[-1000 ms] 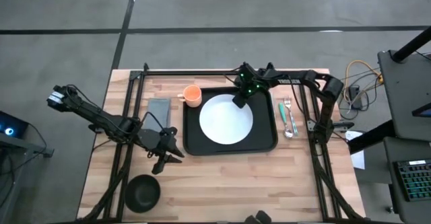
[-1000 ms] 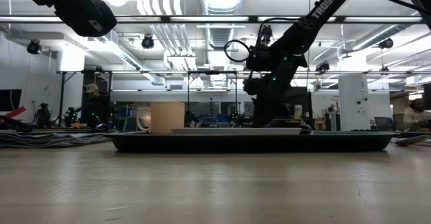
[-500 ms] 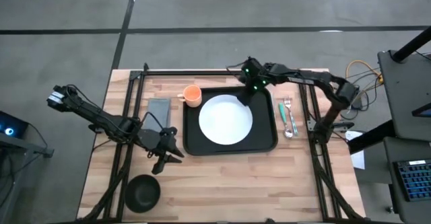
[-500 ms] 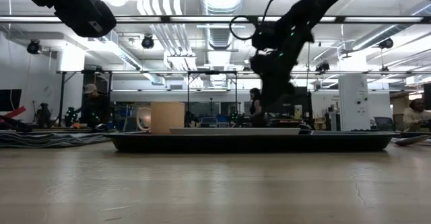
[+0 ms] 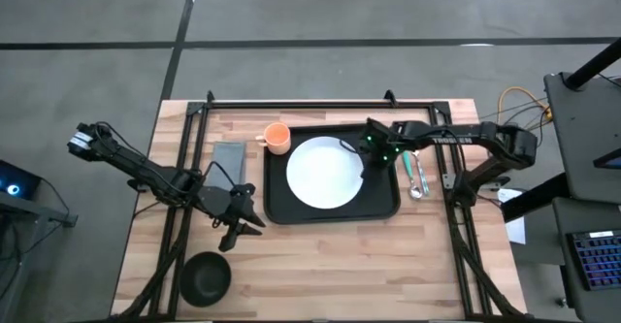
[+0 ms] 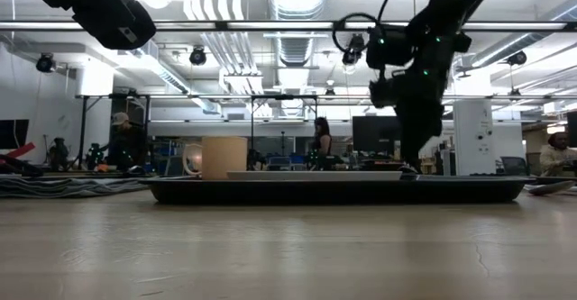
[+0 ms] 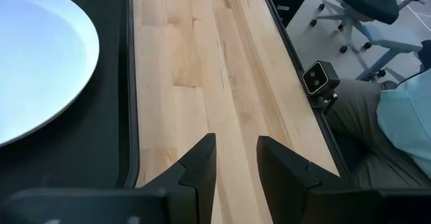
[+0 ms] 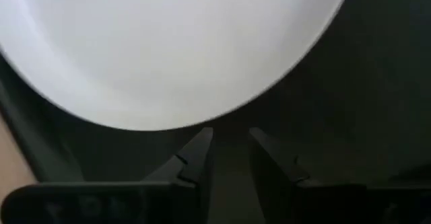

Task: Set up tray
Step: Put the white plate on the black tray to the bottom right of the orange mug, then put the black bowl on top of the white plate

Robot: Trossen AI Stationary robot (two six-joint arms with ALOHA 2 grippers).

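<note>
The black tray [image 5: 380, 202] lies mid-table with the white plate [image 5: 325, 172] lying flat in it. An orange cup [image 5: 277, 137] stands at the tray's far left corner. My right gripper [image 5: 363, 171] points down over the tray's right part, just beside the plate's right edge [image 8: 202, 109]. It is open by a narrow gap [image 8: 227, 143] and low over the tray floor [image 6: 407, 163]. My left gripper [image 5: 246, 228] hovers open off the tray's near left corner, over bare wood [image 7: 236, 160].
A folded grey napkin [image 5: 230, 158] lies left of the tray. A fork and a teal-handled spoon [image 5: 415, 168] lie on the table to the tray's right. A black bowl [image 5: 206, 276] stands near the table's near left corner. Bare wood runs along the near edge.
My right gripper rose from the tray's far edge, swung toward the table's right and near side, and came down beside the plate's right edge. The plate, cup and tray stayed put.
</note>
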